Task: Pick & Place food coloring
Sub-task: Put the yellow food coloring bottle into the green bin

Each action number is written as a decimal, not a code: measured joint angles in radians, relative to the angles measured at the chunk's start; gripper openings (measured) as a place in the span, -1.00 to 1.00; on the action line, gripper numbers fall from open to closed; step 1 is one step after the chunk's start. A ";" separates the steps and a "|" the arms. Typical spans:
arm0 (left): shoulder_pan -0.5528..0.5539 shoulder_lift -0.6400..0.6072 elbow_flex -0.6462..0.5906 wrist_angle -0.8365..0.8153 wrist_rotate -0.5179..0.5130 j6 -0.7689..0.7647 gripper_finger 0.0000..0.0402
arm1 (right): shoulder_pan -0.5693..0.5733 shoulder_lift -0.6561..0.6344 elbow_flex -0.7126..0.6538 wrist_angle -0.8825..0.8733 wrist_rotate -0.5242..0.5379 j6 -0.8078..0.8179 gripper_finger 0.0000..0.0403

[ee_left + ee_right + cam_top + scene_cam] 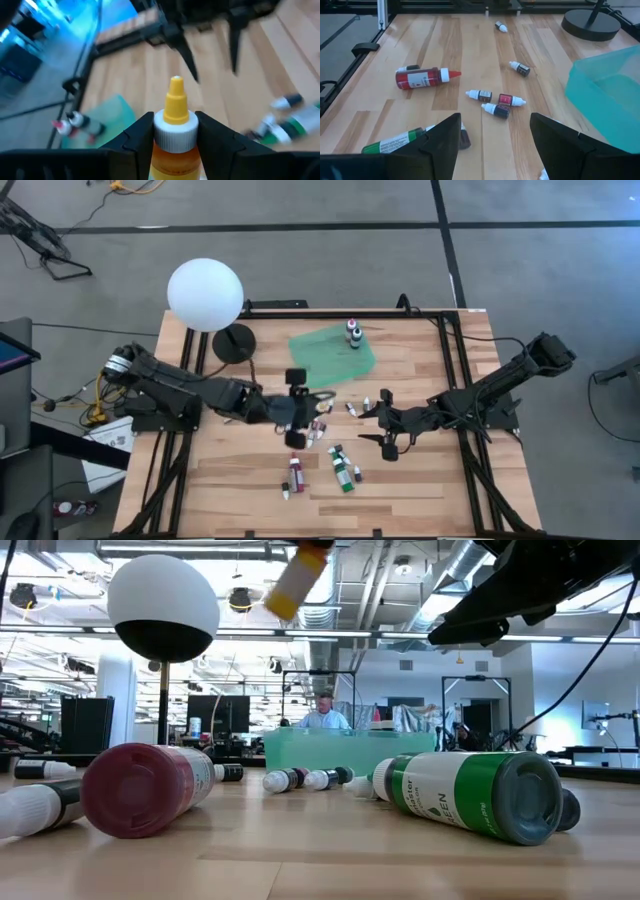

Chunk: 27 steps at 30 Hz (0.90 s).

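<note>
The food coloring: the left gripper clamps a yellow bottle, centre frame overhead, long axis across the fingers; carry it toward the green tray, upper centre. The right gripper stands open.

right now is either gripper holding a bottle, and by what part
The left gripper holds a yellow food coloring bottle by its white collar and shoulder, tip pointing up. The right gripper is open and holds nothing.

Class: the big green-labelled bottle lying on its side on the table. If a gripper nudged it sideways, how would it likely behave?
The green bottle is round-bodied and lies flat on smooth wood, so it would probably roll rather than slide. Its rigid-looking plastic should hold shape. Its narrower tip end may make it curve.
</note>
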<state>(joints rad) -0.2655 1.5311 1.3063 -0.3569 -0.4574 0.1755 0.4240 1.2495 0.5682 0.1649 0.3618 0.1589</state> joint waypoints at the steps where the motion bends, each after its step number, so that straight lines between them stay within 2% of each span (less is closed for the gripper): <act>1: 0.021 0.000 -0.007 0.039 0.015 0.022 -0.38 | 0.000 0.000 0.000 0.000 -0.001 0.001 0.14; 8: 0.188 0.000 -0.061 0.251 0.191 0.114 -0.38 | 0.009 0.000 0.000 -0.002 -0.026 0.018 0.14; 13: 0.318 0.000 -0.145 0.442 0.364 0.120 -0.38 | 0.032 0.000 0.000 -0.002 -0.026 0.018 0.14; 18: 0.438 0.010 -0.241 0.655 0.495 0.098 -0.38 | 0.059 0.000 0.000 -0.004 -0.022 0.051 0.14; 21: 0.502 0.013 -0.311 0.784 0.547 0.069 -0.38 | 0.074 0.000 0.000 -0.004 -0.017 0.069 0.14; 27: 0.591 0.100 -0.405 1.085 0.566 -0.011 -0.38 | 0.099 0.000 0.000 -0.011 0.034 0.104 0.14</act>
<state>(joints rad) 0.3258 1.6309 0.9015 0.7281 0.1086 0.1645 0.5234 1.2495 0.5682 0.1543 0.3957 0.2627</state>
